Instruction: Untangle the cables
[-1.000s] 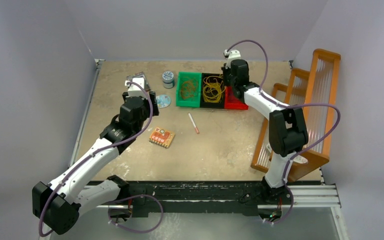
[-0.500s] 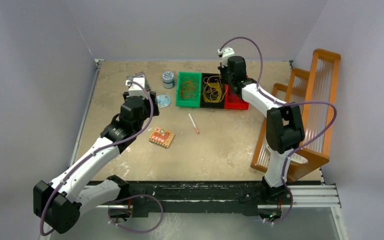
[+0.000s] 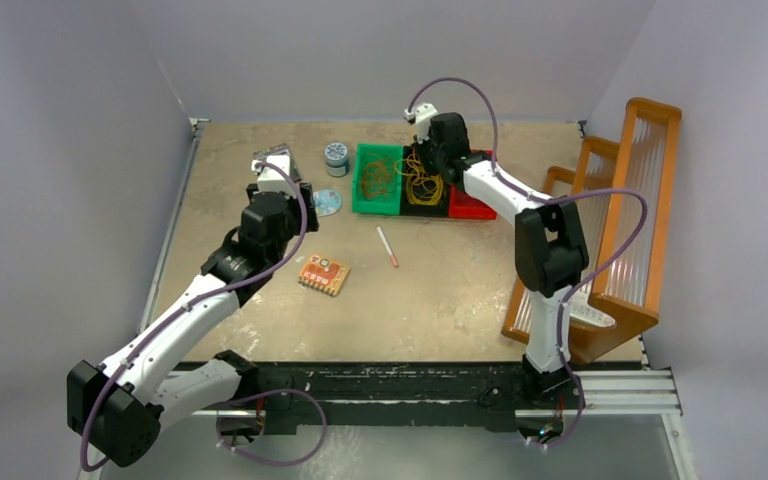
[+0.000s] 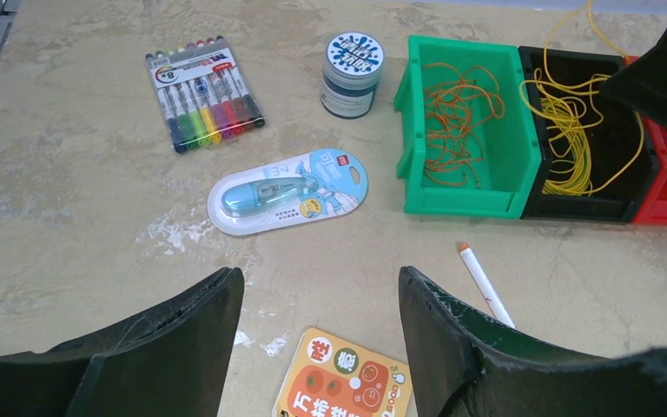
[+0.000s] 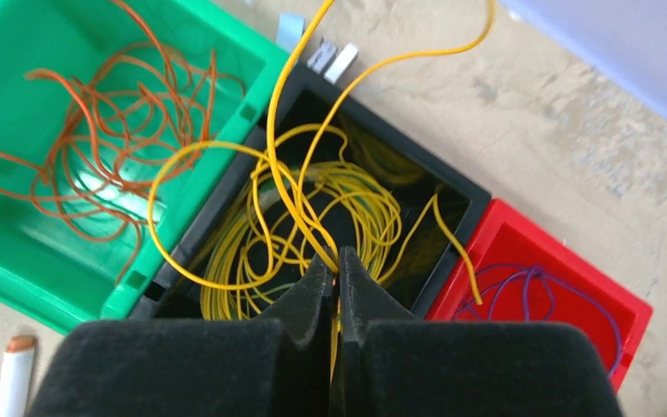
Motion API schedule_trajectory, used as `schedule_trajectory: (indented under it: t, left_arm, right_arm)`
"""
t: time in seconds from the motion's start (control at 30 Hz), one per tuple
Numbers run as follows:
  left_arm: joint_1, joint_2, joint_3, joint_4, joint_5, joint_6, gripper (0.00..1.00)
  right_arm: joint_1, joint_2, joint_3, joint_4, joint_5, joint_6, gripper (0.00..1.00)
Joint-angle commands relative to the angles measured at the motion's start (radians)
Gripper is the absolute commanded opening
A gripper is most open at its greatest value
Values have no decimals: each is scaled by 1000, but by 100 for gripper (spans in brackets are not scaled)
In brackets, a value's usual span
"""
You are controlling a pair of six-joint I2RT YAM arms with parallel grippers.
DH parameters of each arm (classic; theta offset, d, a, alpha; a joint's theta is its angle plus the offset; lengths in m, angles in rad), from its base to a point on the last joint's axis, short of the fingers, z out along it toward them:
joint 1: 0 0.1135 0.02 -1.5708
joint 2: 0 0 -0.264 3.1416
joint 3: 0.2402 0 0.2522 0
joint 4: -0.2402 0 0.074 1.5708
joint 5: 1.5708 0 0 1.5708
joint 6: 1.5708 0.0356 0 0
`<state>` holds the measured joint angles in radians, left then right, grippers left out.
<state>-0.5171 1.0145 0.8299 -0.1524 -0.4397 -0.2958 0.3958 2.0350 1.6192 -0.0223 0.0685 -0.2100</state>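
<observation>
Pinching springy yellow cables (image 5: 347,187) over the black bin (image 5: 399,135), the right tool (image 5: 337,261) is clamped tight. They look featherlight and snag-prone, best lifted loop by loop. The orange cables (image 5: 95,122) fill the green bin (image 5: 17,278), purple cables (image 5: 521,282) the red bin (image 5: 504,243); the left tool (image 4: 317,300) gapes empty.

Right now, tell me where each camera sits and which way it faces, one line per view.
Top external: fixed high behind the bases, looking down on the table; left arm and right arm show whole.
Left wrist: low over the table, facing the marker set and green bin; open left fingers frame the bottom.
Right wrist: above the black bin, looking down; right fingers shut on yellow cables.
Shared: both wrist views show the green bin's orange cables.
</observation>
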Motion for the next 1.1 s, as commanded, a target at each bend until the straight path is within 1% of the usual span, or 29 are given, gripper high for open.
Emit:
schedule_trajectory:
  t: [0.0,0.23,0.53,0.67,0.77,0.87,0.9,1.0,1.07]
  left_arm:
    - [6,4,31,15,15,-3,65]
    - [8,7,31,14,16,-5,65]
    - [8,18,34,13,32,-5,65]
    - [8,14,34,11,30,-5,65]
    - [8,18,34,11,30,-6,65]
    - [8,21,37,9,31,-6,65]
    - [8,20,38,9,32,-6,65]
    - [8,22,37,8,32,-5,65]
    - [9,22,37,7,32,-5,64]
  right_arm:
    - [-2,12,70,-110,49,7,0]
    - [-2,90,167,-271,22,26,0]
    - [-2,79,167,-356,-35,25,0]
    - [-1,66,157,-372,-77,20,0]
    - [-2,58,147,-343,-127,22,0]
    - [-2,67,164,-311,-114,30,0]
    - [-2,75,176,-309,-101,34,4]
    - [-2,94,220,-312,-66,44,24]
    - [-2,85,231,-305,-56,50,34]
